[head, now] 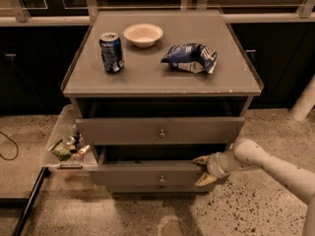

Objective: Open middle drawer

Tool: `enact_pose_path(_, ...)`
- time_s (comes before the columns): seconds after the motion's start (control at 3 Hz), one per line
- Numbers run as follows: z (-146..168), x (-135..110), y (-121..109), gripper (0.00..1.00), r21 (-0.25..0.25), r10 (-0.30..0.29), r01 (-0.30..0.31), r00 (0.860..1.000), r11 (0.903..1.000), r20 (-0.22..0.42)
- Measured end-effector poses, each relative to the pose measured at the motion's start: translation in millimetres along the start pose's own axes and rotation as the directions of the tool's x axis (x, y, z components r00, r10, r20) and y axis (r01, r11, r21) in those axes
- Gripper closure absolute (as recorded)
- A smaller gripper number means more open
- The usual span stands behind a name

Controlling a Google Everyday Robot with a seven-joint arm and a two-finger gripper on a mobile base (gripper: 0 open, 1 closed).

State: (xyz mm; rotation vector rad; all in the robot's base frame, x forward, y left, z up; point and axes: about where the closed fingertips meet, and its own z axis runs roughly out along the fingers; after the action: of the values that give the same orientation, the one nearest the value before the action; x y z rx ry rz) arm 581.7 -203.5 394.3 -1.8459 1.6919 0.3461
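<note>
The middle drawer is the second grey front of the cabinet, with a small round knob at its centre. It stands pulled out a little, with a dark gap above it. My gripper is at the right end of this drawer's front, and its arm comes in from the right. Its fingers are spread open, the upper fingertip at the front's top edge and the lower one near its bottom edge. The taller uppermost drawer is also slightly out. The narrow lowest drawer shows just beneath.
On the cabinet top stand a blue soda can, a white bowl and a blue chip bag. A side tray with small items hangs off the cabinet's left. A cable lies on the floor at left. A white post is at right.
</note>
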Motion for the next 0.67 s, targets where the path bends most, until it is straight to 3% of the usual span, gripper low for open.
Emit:
enact_pose_path(0.33, 5.2, -0.6, 20.1, 0.59, -0.031, 0.004, -0.003, 0.999, 0.9995, 0.034)
enact_pose_path(0.67, 1.1, -3.5, 19.0, 0.84, -0.032, 0.004, -0.003, 0.999, 0.9995, 0.034)
